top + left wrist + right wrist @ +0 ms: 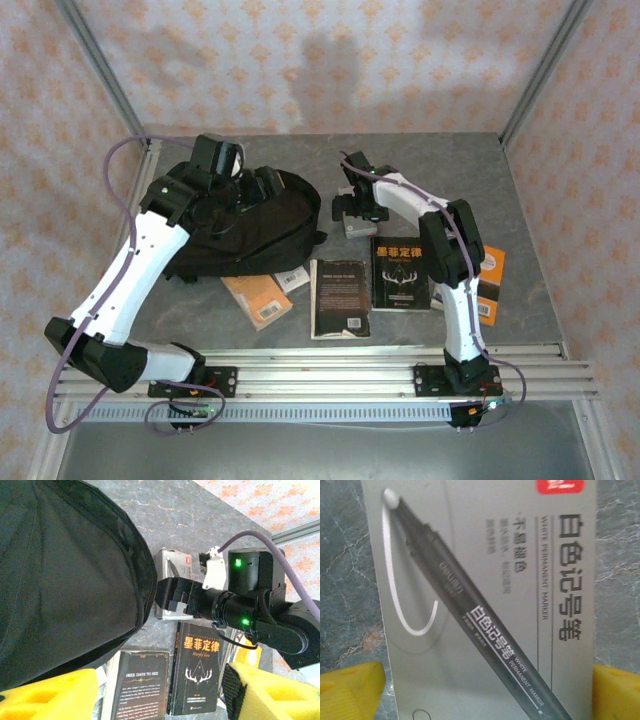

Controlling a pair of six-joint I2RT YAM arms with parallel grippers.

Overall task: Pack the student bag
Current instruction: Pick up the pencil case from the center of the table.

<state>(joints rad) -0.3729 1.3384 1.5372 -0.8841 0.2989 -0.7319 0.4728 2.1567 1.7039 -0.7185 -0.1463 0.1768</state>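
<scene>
A: Reaching out from the near-left corner, the left arm bends at the elbow, and the left gripper (258, 188) hangs above the student bag (250, 235), yellow fingers (50, 695) well apart, holding nothing.

B: How does the bag lie?

A: Flat at the far left of the table (450, 170), long axis roughly left to right; which end is its top I cannot tell.

B: And the other arm?

A: The right gripper (356, 208) points down over a marker box (485, 605), jaws wide, one finger at each side.
</scene>
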